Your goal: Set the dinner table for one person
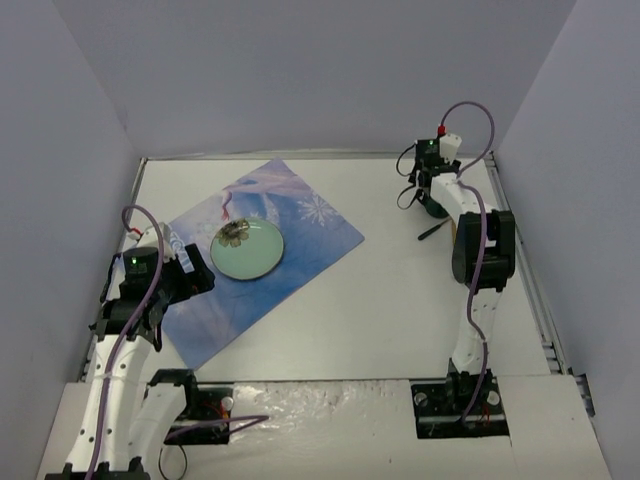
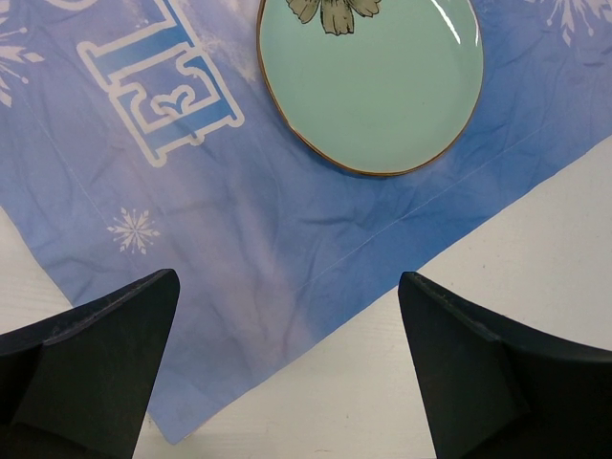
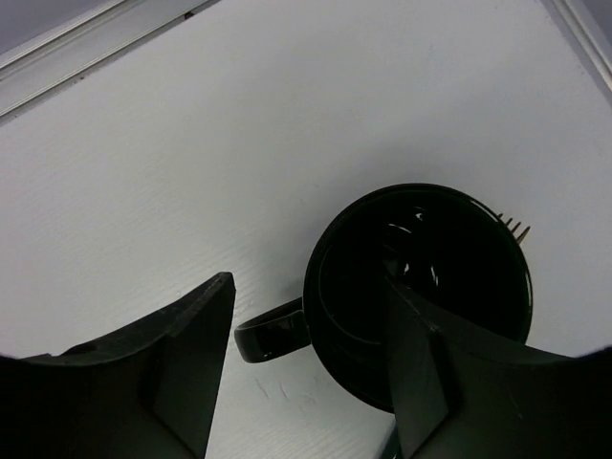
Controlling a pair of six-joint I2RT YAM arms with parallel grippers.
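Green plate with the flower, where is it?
In the top view, the green plate sits on the blue snowflake placemat, on the left side of the table, just ahead of the left pincer.

Green plate (flower-printed) lies on the blue placemat.

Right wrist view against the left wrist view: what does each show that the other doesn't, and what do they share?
Only the right wrist view: a black mug with its handle, fork tines peeking from behind it, and a metal rim along the far edge. Only the left wrist view: the blue placemat and the green plate lying on it. Both: the white table and each gripper's own dark fingers, spread apart.
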